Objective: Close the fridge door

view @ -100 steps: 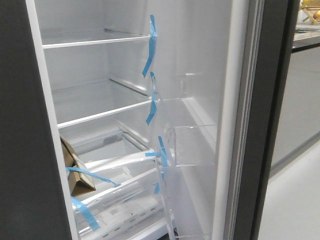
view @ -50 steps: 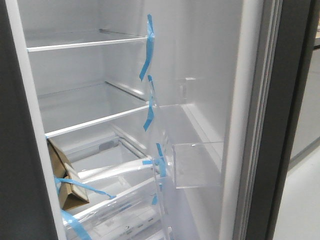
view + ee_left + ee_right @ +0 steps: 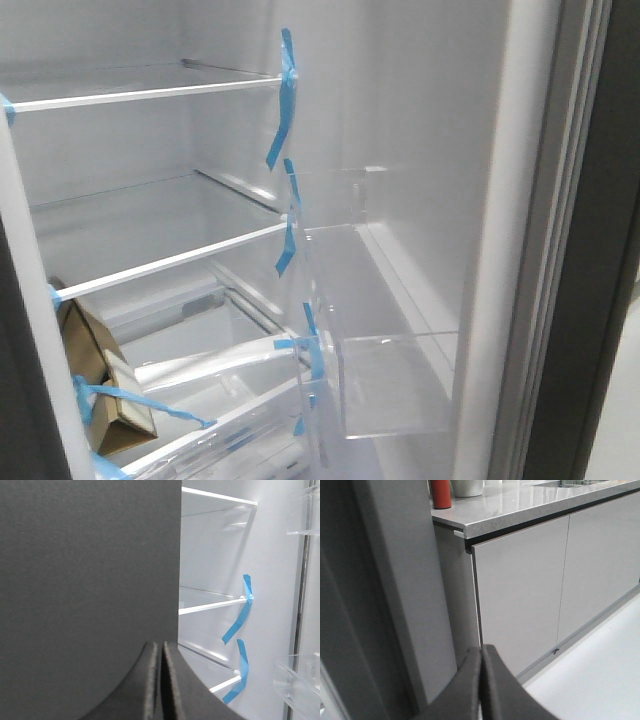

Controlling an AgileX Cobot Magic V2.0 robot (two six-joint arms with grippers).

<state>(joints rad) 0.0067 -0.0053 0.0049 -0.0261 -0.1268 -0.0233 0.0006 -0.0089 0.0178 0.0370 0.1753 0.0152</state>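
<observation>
The fridge door stands open at the right of the front view, its white inner side and clear bin facing the shelves. A cardboard box is taped low inside. No claw is seen there. The left claw is shown pressed shut beside a dark panel. Only the right wrist view shows the right claw, also shut, near grey cabinets, a counter and pale floor

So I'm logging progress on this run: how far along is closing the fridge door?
Nothing looks done: the white shelved fridge interior is fully exposed, and the matte dark-grey fridge door with its clear bins stands wide open. In hand: the left gripper and right gripper are shut, holding nothing. The whole swing remains.
</observation>
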